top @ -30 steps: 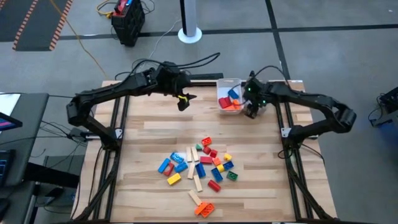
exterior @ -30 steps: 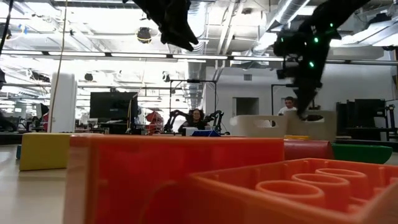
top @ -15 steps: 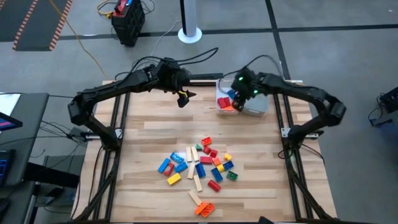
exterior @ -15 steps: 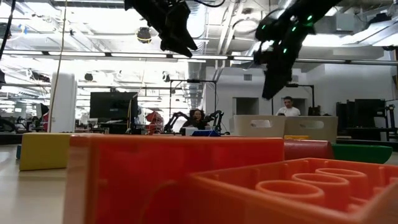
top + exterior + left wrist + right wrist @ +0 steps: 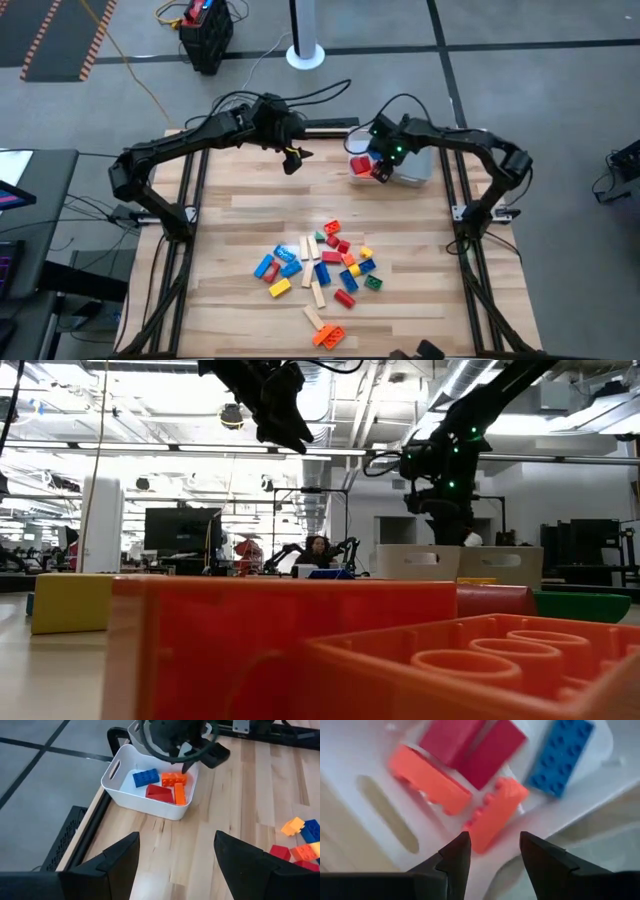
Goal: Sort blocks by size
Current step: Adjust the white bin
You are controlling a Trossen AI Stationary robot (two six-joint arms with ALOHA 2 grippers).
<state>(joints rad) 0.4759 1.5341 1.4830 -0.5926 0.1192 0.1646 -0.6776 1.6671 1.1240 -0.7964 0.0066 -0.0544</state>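
Note:
A white tray stands at the table's far right and holds two orange bricks, red bricks and a blue brick. My right gripper hangs open and empty just above this tray, over the orange bricks; in the high view it is at the tray. My left gripper is open and empty, raised above the far middle of the table. The other blocks, with pale wooden bars, lie loose on the table's near middle.
A second white tray stands just right of the first. Dark frame rails run along the table's left and right edges. In the low view an orange brick and a red block lie close to the camera.
My right gripper has gone from the tray's right side up and toward the table's left, and has come down over the tray with the bricks. My left gripper has stayed about where it was.

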